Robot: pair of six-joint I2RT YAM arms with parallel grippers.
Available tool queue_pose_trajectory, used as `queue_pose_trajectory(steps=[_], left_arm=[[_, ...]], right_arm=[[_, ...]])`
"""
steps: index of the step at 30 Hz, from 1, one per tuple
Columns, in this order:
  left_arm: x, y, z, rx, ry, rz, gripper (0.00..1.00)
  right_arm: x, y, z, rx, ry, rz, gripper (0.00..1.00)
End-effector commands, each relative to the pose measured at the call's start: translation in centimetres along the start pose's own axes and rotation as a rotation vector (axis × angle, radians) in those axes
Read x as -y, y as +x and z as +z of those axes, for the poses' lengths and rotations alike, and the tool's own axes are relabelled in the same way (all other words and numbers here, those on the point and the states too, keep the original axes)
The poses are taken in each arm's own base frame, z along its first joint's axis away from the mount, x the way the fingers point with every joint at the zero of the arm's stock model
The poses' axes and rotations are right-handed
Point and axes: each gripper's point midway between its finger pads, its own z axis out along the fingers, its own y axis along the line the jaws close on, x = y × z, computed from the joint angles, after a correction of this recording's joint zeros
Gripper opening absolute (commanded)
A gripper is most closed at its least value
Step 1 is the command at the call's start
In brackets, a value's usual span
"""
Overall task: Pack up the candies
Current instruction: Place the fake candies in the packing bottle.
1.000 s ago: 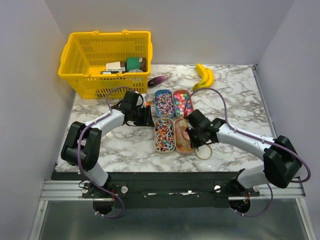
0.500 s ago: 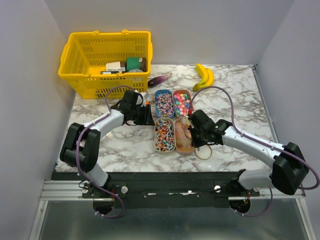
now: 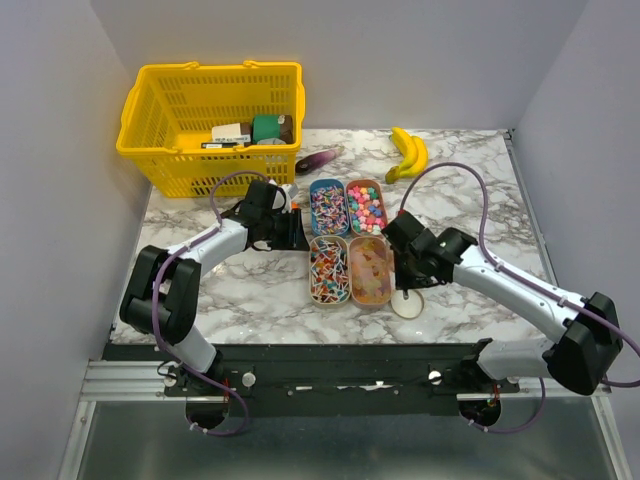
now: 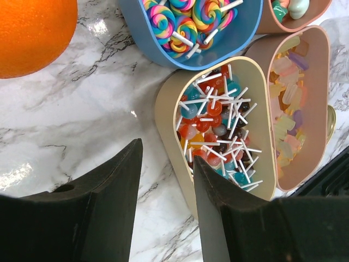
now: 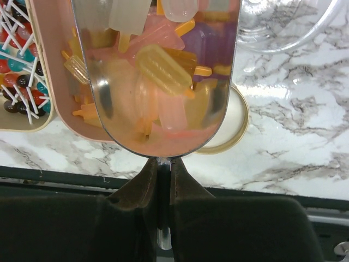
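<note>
Four oval trays of candies sit mid-table: swirl lollipops in the blue tray, mixed sweets in the tray to its right, ball lollipops in the cream tray, and pastel popsicle-shaped candies in the pink tray. My right gripper is shut on the handle of a metal scoop full of pastel candies, held above the pink tray's right edge. My left gripper is open and empty, low over the marble just left of the cream tray.
A gold jar lid lies right of the pink tray, and clear glass shows beyond it. An orange sits by the left gripper. A yellow basket, bananas and a purple item are at the back.
My right arm has drawn the loaded scoop out of the pink tray, rightwards toward the lid. The left arm has not moved.
</note>
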Motion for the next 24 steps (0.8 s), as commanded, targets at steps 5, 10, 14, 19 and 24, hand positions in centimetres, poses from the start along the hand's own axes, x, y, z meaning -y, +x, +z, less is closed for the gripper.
queue_pose_trajectory(steps=[5,10,14,19,24], left_arm=[[0.7,-0.5,-0.4,0.024,0.011,0.01,0.52],[0.8,-0.5,-0.5,0.021,0.012,0.007,0.51],[0.8,-0.5,-0.5,0.018,0.011,0.006,0.52],[0.8,-0.6,-0.7,0.022,0.008,0.01,0.51],[0.8,-0.7,-0.8,0.022,0.004,0.011,0.51]], right_arm=[[1.2,1.6,-1.4,-0.135,-0.021,0.205,0.01],[1.9,1.1,-1.2,-0.165,-0.051,0.265,0.01],[1.7,1.4,-0.9,-0.202,-0.094,0.293,0.01],[1.5,1.7,-0.1,-0.25,-0.175,0.379,0.01],[1.3,1.3,0.0,-0.266,-0.235,0.435,0.01]])
